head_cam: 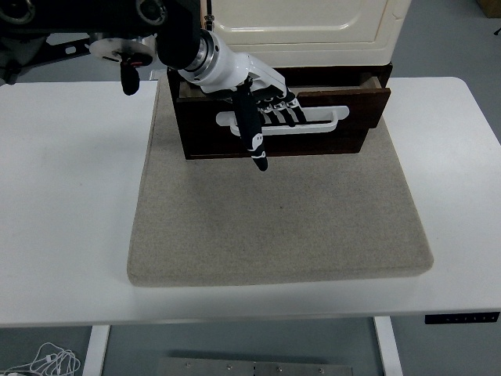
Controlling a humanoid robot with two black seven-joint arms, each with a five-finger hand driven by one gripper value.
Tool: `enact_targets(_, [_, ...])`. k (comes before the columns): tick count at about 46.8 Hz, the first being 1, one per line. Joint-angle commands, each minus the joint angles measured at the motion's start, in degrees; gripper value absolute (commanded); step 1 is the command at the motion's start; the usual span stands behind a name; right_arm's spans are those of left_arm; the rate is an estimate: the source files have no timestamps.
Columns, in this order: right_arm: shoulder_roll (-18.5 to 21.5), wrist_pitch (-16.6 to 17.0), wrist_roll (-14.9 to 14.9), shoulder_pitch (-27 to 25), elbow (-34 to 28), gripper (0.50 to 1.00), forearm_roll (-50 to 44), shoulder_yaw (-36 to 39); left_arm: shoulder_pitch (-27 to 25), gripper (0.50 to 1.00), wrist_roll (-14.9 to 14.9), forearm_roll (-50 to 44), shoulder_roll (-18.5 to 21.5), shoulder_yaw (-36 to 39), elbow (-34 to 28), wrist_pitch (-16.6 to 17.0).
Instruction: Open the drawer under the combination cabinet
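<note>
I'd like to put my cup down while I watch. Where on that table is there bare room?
The white table is bare left of the grey mat, and right of it too. The mat's front half, between the drawer and the near edge, is free. It is crowded at the drawer handle, where the left hand grips.

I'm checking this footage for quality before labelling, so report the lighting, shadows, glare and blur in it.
Head view: even, soft overhead light, no harsh glare on the white table; the left hand on the drawer handle is sharp, without motion blur; the dark drawer front loses detail in shade under the cream cabinet; the grey mat casts only a thin edge shadow.
</note>
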Motion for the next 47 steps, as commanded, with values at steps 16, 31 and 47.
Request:
enact_targets(16, [0.0,0.0,0.0,0.0,0.0,0.926,0.0,0.0,0.0,1.0,0.0,0.0,0.3,-1.7,-0.1,-2.9])
enact_targets(31, [0.0,0.0,0.0,0.0,0.0,0.926,0.0,-0.1,0.0,1.0,0.0,0.0,0.6,-2.0,-0.3,-4.0])
enact_targets(47, [0.0,0.0,0.0,0.0,0.0,0.926,0.0,0.0,0.0,1.0,0.0,-0.1,1.9,-5.3,-0.9,-7.2])
